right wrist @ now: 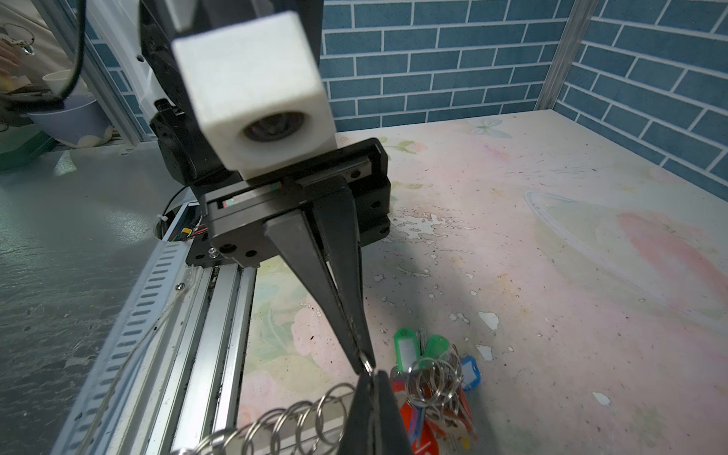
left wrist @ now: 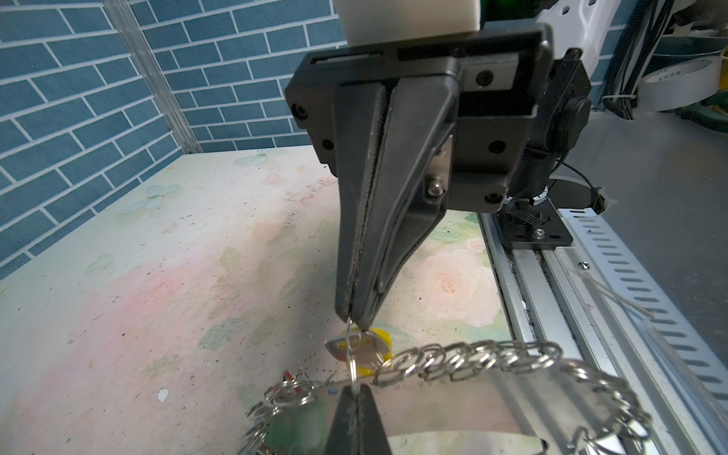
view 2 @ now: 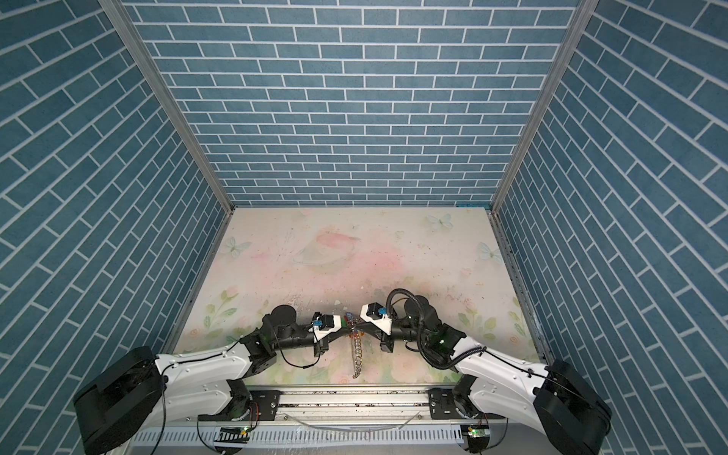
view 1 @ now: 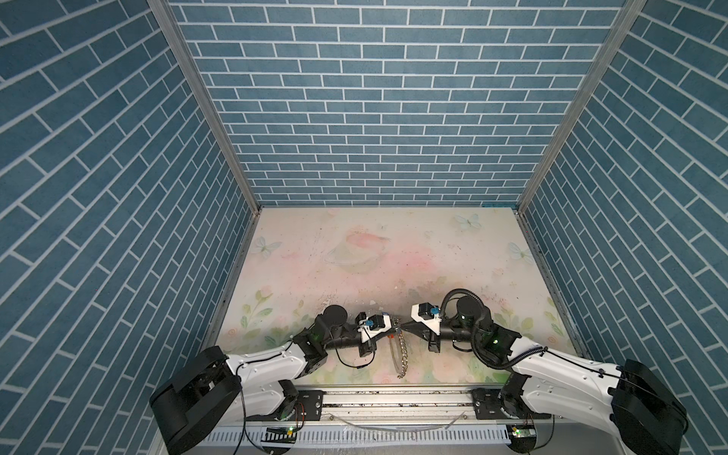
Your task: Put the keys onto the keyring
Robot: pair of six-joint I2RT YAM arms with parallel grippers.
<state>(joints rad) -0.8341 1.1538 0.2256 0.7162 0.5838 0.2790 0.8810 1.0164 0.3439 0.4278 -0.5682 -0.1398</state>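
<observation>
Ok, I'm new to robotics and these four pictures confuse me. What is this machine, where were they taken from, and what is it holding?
Two robot arms work at a flowered table. Two pictures look down from overhead; the other two come from cameras on each arm's wrist. The left gripper and right gripper are both shut, pinching one thin wire ring that carries the yellow-tagged key. The keyring, a plate edged with rings, is beside them; other tagged keys lie on the table.
</observation>
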